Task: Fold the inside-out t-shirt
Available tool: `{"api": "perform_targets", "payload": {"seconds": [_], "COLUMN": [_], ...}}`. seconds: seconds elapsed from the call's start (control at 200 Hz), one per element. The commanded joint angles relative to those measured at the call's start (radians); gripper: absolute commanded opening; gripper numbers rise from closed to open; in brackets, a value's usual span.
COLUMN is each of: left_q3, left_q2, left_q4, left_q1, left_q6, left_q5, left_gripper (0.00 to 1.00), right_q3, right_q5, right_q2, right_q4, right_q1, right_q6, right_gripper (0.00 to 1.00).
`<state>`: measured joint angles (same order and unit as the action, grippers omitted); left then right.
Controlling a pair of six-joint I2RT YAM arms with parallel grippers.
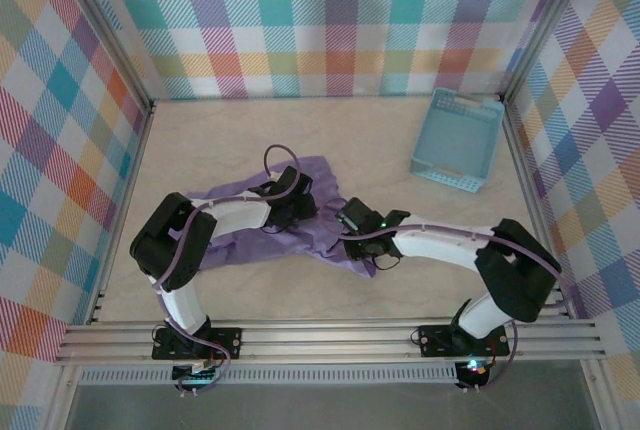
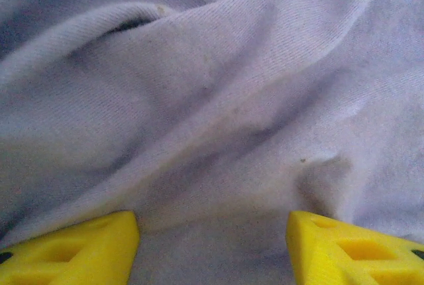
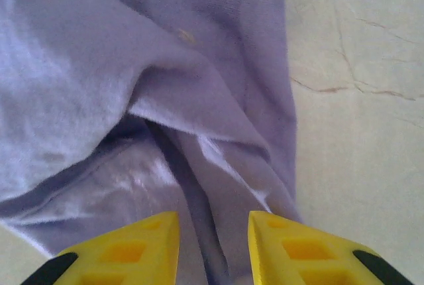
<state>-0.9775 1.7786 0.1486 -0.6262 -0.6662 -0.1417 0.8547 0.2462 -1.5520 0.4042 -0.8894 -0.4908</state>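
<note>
The lavender t-shirt [image 1: 318, 174] lies crumpled in the middle of the table. My left gripper [image 1: 292, 200] is low over its upper middle. In the left wrist view the yellow fingers [image 2: 73, 252] stand wide apart and open, with rumpled t-shirt cloth [image 2: 212, 99] between and beyond them. My right gripper [image 1: 353, 224] is at the shirt's right-hand edge. In the right wrist view that gripper [image 3: 213, 248] has its jaws part open above the t-shirt [image 3: 99, 66], and the creases run in towards the gap.
A light blue slotted basket [image 1: 458, 140] lies at the back right of the beige table [image 1: 400, 130]. Plaid walls close in the back and both sides. Bare table [image 3: 358, 132] shows right of the shirt's edge.
</note>
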Motion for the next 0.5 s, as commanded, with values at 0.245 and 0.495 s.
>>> {"api": "perform_targets", "payload": {"seconds": [0.245, 0.495], "left_q3": [0.06, 0.063], "left_q2": [0.001, 0.008], "left_q4": [0.077, 0.078], "left_q1": [-0.006, -0.006], "left_q6": [-0.026, -0.027], "left_q5": [0.0, -0.01], "left_gripper": [0.62, 0.62], "right_q3": [0.095, 0.11], "right_q5": [0.046, 0.012], "right_q2": [-0.136, -0.175], "right_q4": [-0.01, -0.002], "right_q1": [0.058, 0.07], "right_q6": [-0.002, 0.008], "right_gripper": [0.34, 0.33]}}
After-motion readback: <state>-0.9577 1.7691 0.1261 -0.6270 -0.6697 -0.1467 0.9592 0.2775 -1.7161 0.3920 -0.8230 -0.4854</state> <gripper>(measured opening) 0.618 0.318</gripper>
